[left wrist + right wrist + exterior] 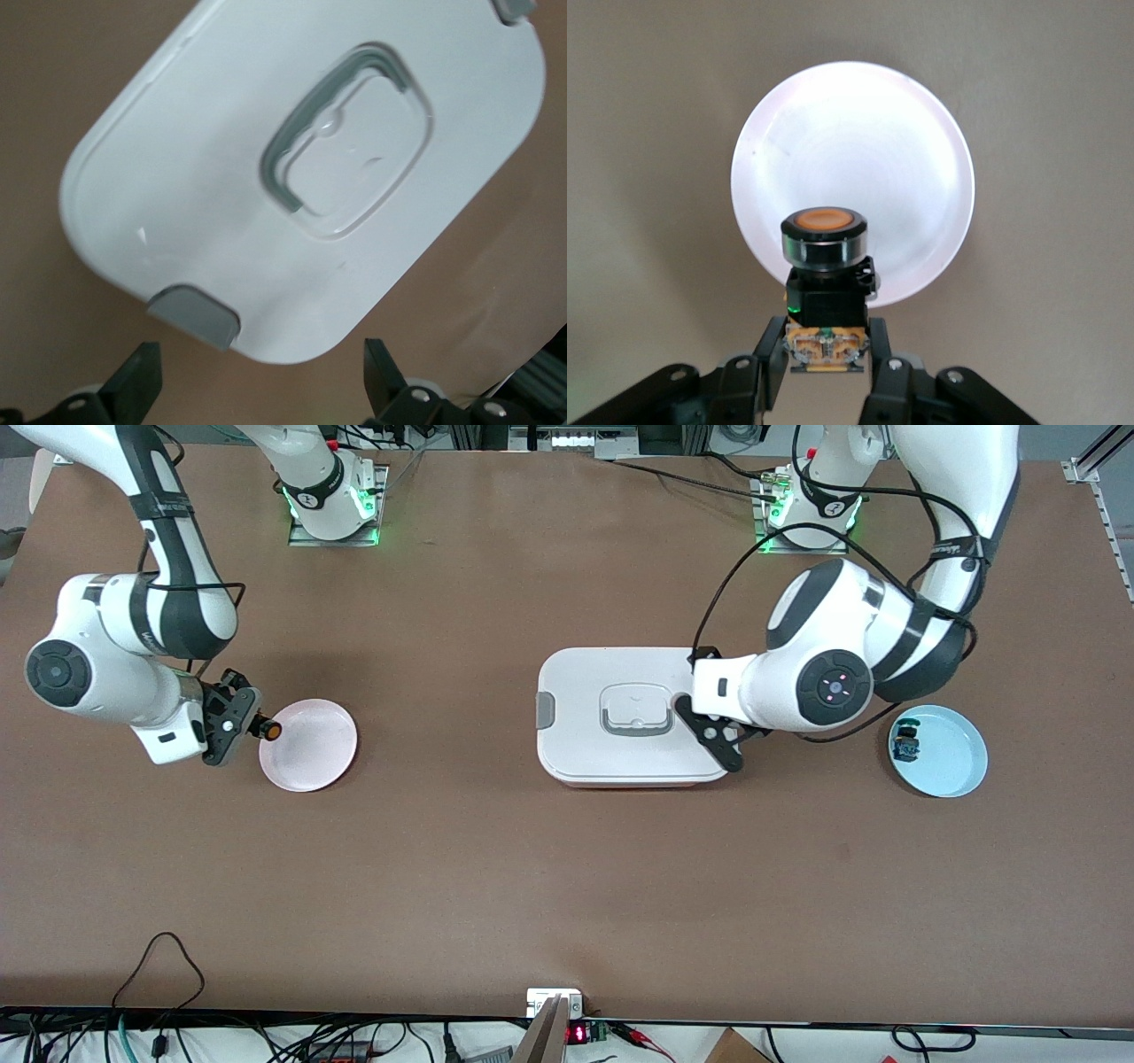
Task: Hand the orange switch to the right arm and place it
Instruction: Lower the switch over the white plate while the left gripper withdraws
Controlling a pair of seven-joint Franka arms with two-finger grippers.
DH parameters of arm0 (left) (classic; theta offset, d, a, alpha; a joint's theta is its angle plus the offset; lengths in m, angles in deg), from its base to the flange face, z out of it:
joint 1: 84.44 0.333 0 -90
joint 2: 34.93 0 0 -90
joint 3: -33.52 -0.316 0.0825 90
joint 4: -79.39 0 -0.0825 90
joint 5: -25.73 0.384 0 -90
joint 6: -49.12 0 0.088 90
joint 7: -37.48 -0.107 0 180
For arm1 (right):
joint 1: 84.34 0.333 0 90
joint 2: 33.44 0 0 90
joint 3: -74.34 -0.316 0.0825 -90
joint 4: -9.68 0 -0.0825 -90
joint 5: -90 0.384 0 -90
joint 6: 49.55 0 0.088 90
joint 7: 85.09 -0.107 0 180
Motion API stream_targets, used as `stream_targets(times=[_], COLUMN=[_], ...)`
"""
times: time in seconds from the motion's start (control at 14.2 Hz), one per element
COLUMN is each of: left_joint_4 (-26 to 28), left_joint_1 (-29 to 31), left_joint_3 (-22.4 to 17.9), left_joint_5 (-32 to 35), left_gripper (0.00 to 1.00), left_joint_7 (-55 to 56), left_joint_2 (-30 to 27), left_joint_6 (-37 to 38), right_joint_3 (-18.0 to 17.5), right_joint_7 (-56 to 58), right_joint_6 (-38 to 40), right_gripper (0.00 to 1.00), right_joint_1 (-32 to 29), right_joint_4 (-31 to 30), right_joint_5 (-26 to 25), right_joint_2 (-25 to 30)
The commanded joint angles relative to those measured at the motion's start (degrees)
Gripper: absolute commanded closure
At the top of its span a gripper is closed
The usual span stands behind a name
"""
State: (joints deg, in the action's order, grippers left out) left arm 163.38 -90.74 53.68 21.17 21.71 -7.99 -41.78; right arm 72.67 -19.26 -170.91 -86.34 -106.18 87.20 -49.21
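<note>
1. Right claw (251, 724) is clamped on the orange switch (268, 730), held in the air over the rim of the pink plate (310, 746) at the plate's 9 o'clock in the front view.
2. Right wrist view: switch (824, 266) sits between the fingers (772, 352), orange cap pointing away from the wrist toward the plate (852, 150), coppery contact end nearest the claw base.
3. Pink plate lies on the brown desk (496, 868) toward the right arm's end; nothing lies in it.
4. Left claw (719, 737) hangs with jaws wide and nothing in them, over the edge of the white lidded container (620, 717) at its 3 o'clock in the front view.
5. Left wrist view: both fingertips (133, 381) spread well apart, container lid (301, 168) below with grey handle recess and a grey latch clip (193, 316).
6. Blue plate (952, 757) sits toward the left arm's end of the desk, at 3 o'clock from the container, well apart from it.
7. Small blue-and-green switch (906, 742) lies in the blue plate, near its rim at 9 o'clock.
</note>
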Motion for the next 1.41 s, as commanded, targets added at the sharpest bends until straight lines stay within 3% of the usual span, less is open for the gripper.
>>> stream_targets(times=[0.0, 0.21, 0.35, 0.56, 0.92, 1.13, 1.34], left_joint_4=[-7.33, -10.68, -13.23, -16.39, -17.81, -10.81, 6.49], left_joint_1=[-0.12, -0.03, 0.06, 0.32, 0.93, 4.43, 5.42], left_joint_3=[-1.35, -3.89, -6.01, -7.94, -12.07, -14.54, -14.63], left_joint_5=[3.24, 3.33, 3.07, 3.16, 3.33, 1.67, 0.96], left_gripper=[0.0, 0.0, 0.0, 0.0, 0.0, 0.0, 0.0], left_joint_7=[10.3, 14.27, 14.72, 14.81, 19.46, 18.85, 18.94], left_joint_2=[0.31, 0.05, -0.39, -0.57, -3.11, -8.89, -21.46], left_joint_6=[7.03, 10.82, 14.24, 18.91, 20.85, 15.17, 0.41], right_joint_3=[-0.1, -0.09, -0.09, -0.09, -0.01, -0.01, -0.01], right_joint_7=[3.25, 4.57, 6.32, 6.51, 6.51, 6.51, 6.68], right_joint_6=[-5.71, -7.83, -9.59, -12.13, -18.46, -19.35, -19.35], right_gripper=[1.0, 1.0, 1.0, 1.0, 1.0, 1.0, 1.0], right_joint_1=[2.26, 2.89, 2.8, 2.54, 2.62, 2.71, 2.62], right_joint_4=[-3.66, -5.51, -5.87, -7.18, -7.98, -7.98, -8.77], right_joint_5=[-1.07, -1.59, -5.35, -6.78, -7.4, -7.4, -8.18], right_joint_2=[0.75, 0.57, -0.48, -1.19, -4.61, -5.23, -5.4])
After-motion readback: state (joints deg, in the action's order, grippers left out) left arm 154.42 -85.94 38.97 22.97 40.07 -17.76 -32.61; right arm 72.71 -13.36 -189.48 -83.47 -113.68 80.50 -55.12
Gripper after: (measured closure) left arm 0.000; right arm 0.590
